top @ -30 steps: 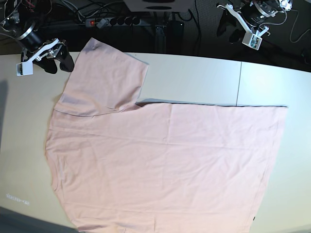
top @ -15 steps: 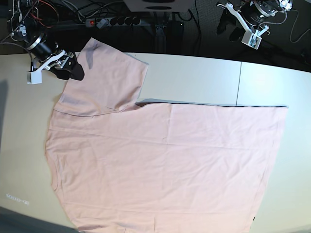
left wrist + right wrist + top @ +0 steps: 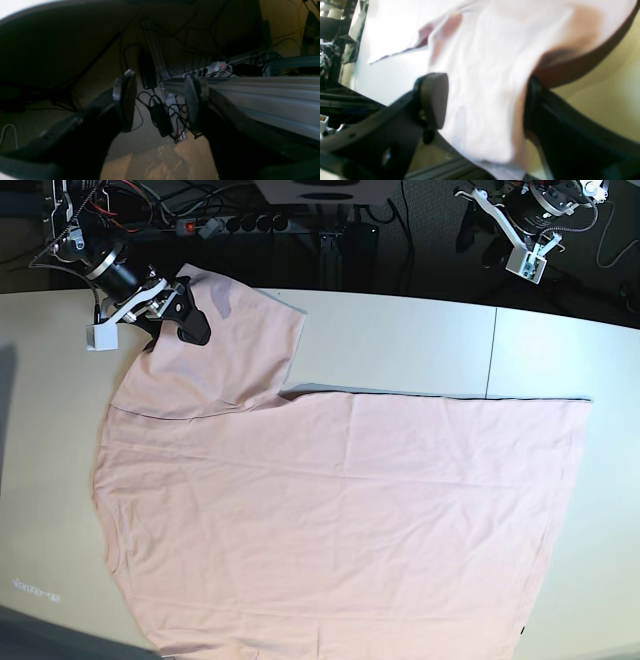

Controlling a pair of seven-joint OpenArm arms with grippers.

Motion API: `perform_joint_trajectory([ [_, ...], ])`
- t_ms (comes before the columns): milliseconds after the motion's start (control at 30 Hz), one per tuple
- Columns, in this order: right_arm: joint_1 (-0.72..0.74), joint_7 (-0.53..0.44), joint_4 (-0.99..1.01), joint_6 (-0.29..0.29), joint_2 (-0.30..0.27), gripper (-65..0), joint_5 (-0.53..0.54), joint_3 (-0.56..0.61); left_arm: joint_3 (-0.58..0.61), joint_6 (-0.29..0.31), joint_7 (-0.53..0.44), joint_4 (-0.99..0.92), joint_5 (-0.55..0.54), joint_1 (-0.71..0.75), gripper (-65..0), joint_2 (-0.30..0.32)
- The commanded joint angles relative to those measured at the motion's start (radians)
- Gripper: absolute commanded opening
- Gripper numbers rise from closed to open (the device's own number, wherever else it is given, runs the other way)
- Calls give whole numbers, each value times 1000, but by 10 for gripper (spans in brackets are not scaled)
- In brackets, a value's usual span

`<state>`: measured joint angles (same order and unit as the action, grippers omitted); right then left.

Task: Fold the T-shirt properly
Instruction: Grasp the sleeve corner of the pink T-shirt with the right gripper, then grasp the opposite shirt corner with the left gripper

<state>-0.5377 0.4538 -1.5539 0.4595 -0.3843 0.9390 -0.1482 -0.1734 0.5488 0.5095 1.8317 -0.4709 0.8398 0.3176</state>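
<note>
Fabric fills most of the table [image 3: 420, 330]: the T-shirt [image 3: 340, 520] lies spread flat, plain pink side up, its body reaching from the left side across to the right and down over the near edge, while one sleeve [image 3: 225, 345] points toward the far left corner. The right gripper [image 3: 185, 310] hangs at that sleeve's far tip, fingers well apart; its wrist view shows pale cloth lying between the two pads [image 3: 435, 100], neither pad pressing it. Nothing is gripped there, by the look of it. The left gripper [image 3: 500, 242] sits off the table at the far right, above the dark floor and cables [image 3: 162, 110], half open and holding nothing. Judging by this layout, the fold has hardly begun: the shirt is only flattened, and the step in hand is the reach for the sleeve tip. The next move, I would say, calls for the right fingers to close on the sleeve's edge, catching both layers of cloth, and then carry it toward the near right onto the body so the sleeve lies inside the shirt's outline. Thin cotton slips easily from pads that bite only the hem, so a deeper hold seems wise. The other sleeve cannot be made out in the base view.
</note>
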Motion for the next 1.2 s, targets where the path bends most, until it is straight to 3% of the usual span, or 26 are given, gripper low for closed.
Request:
perform_joint_trajectory([
  [0, -2, 58, 2, -8, 0, -235, -61, 6, -6, 13, -12, 16, -12, 13, -310, 17],
  [133, 18, 55, 2, -8, 3, -254, -98, 6, -6, -6, -11, 16, -42, 11, -310, 36],
  [200, 37, 55, 2, -8, 3, -369, -130, 6, -11, -14, 8, 16, -78, 10, -310, 47],
  [300, 62, 55, 2, -8, 2, -618, -172, 6, -39, -14, 35, 16, -121, 5, -310, 57],
  [333, 68, 54, 2, -8, 2, -650, -195, 6, -53, -14, 41, 19, -145, 5, -310, 63],
  [533, 80, 10, 2, -8, 2, -650, -311, 6, -178, -13, 62, 101, -219, -6, -310, 117],
  [767, 80, 13, 2, -8, 2, -650, -311, 6, -225, -19, 72, 59, -251, -152, -310, 264],
  [967, 80, 13, 2, -8, -1, -650, -311, 6, -225, -48, 72, -176, -285, -364, -310, 386],
  [1167, 80, 13, 2, -8, 0, -650, -311, 6, -167, -44, 86, -501, -317, -618, -310, 446],
])
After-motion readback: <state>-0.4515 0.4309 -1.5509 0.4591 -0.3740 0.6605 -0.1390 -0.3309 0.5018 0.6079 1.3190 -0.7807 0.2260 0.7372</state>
